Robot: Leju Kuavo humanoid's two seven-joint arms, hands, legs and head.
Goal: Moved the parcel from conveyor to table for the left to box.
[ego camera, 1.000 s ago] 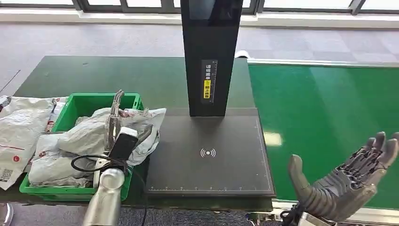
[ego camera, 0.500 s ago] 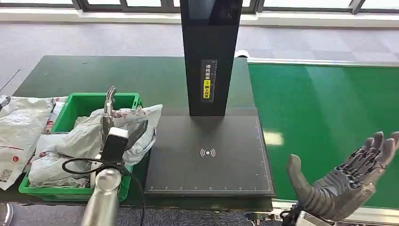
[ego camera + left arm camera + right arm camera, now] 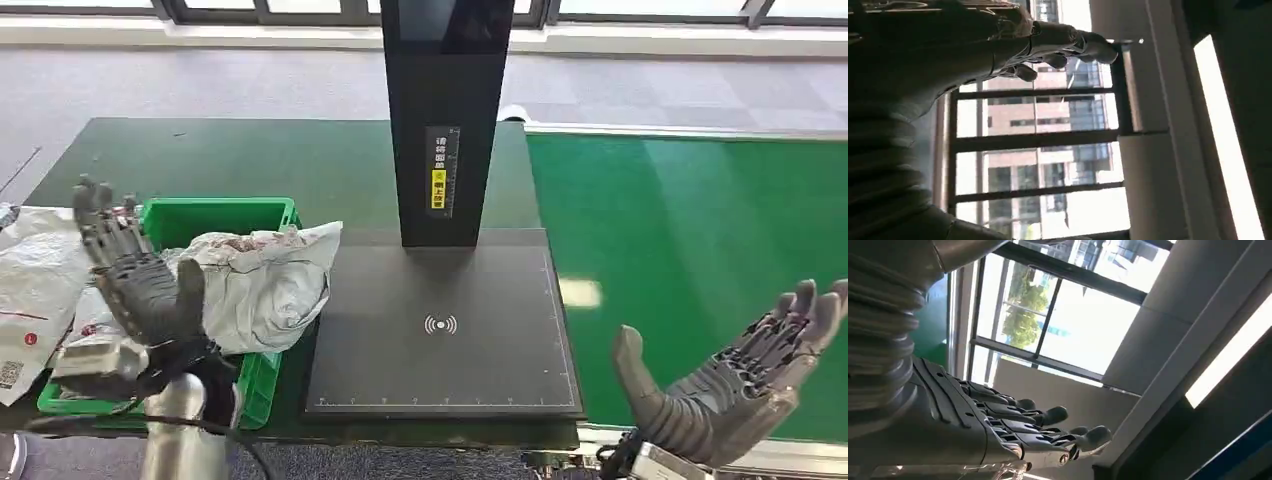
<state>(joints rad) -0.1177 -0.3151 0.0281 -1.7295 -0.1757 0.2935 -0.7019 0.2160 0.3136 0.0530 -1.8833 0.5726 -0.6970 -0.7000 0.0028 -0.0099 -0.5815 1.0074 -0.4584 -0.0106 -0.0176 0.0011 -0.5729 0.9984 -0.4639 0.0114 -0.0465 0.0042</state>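
From the head view, the left hand (image 3: pixel 140 280) is raised palm-up over the near left part of the green crate (image 3: pixel 225 215), its fingers (image 3: pixel 100 215) spread and holding nothing. The right hand (image 3: pixel 735 385) hangs at the near right, above the edge of the green conveyor belt (image 3: pixel 700 230), fingers apart and empty too. The left wrist view looks upward instead: dark fingers (image 3: pixel 1068 42) against a window frame (image 3: pixel 1038 140) with buildings beyond. The right wrist view shows its fingers (image 3: pixel 1048 427) extended below a window (image 3: pixel 1073 330) and a ceiling light strip (image 3: pixel 1228 360).

The grey parcel (image 3: pixel 265 285) lies in the crate, spilling over its right rim towards the black scanner plate (image 3: pixel 440 330); neither hand touches it. More white mail bags (image 3: pixel 35 280) lie on the worktop (image 3: pixel 250 160) left of the crate. The scanner plate is bare and lies between crate and belt, with the black scanner column (image 3: pixel 447 120) standing at its far side. Beyond the dark green worktop is grey carpet (image 3: pixel 200 85) and a low window frame along the far wall.
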